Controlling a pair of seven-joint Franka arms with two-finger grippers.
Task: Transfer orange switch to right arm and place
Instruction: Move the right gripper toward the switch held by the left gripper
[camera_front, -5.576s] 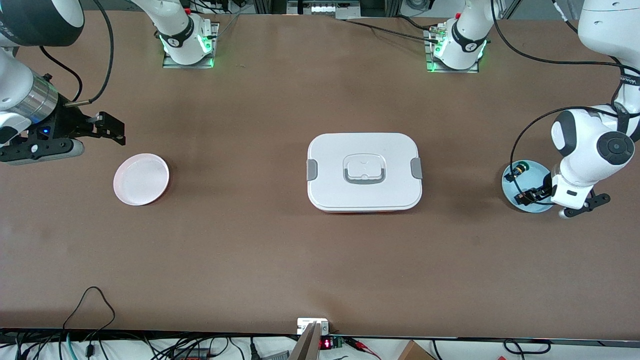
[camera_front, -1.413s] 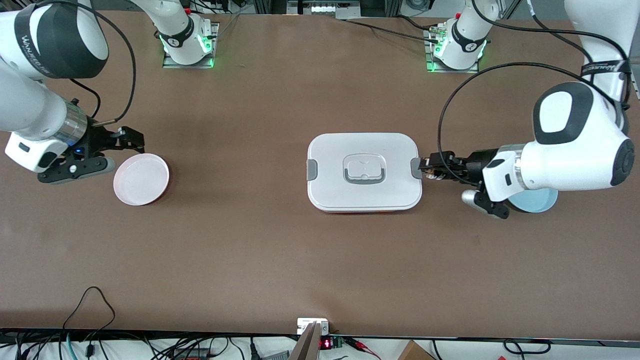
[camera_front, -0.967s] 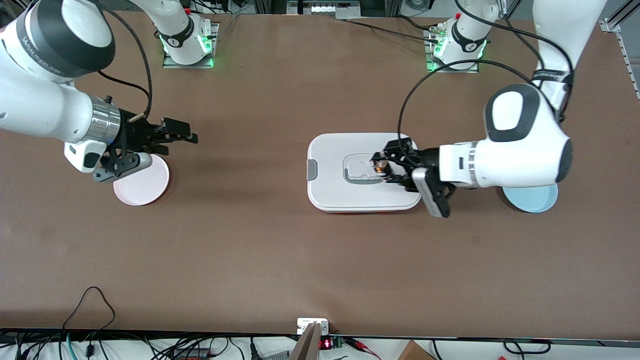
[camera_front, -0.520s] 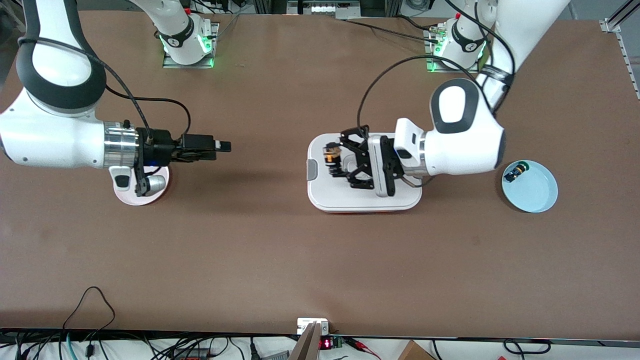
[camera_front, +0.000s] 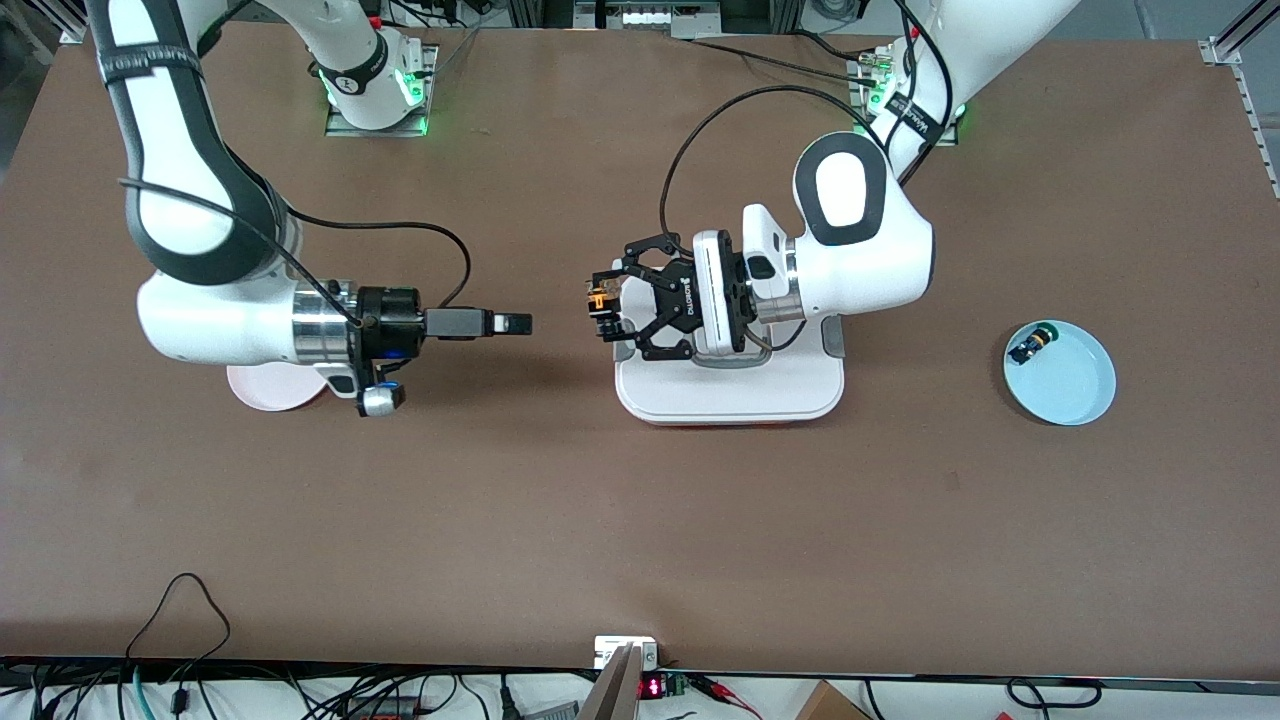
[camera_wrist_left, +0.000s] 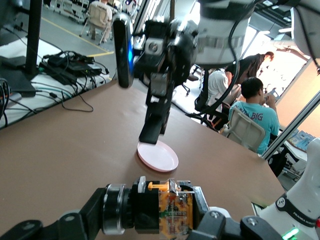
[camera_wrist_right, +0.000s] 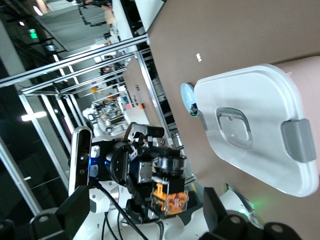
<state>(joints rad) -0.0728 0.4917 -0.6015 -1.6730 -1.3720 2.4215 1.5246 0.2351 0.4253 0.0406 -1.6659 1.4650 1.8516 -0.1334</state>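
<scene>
The left gripper (camera_front: 598, 308) hangs over the counter (camera_front: 640, 520) just off the white lidded box (camera_front: 730, 385), toward the right arm's end, its fingers clamped on the orange switch (camera_front: 597, 299). Facing it, a small gap apart, the right gripper (camera_front: 517, 324) is in the air with fingers spread wide, near the pink plate (camera_front: 268, 386). A blue plate (camera_front: 1075, 385) holding a green-capped part (camera_front: 1030, 346) sits toward the left arm's end.

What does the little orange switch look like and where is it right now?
The orange switch is a tiny blocky part with a black body and an orange top; up close, a small orange lever sticks out above a patterned orange face. The left gripper is shut on it, holding it in the air, turned sideways toward the open right gripper. Nothing else touches it.
</scene>
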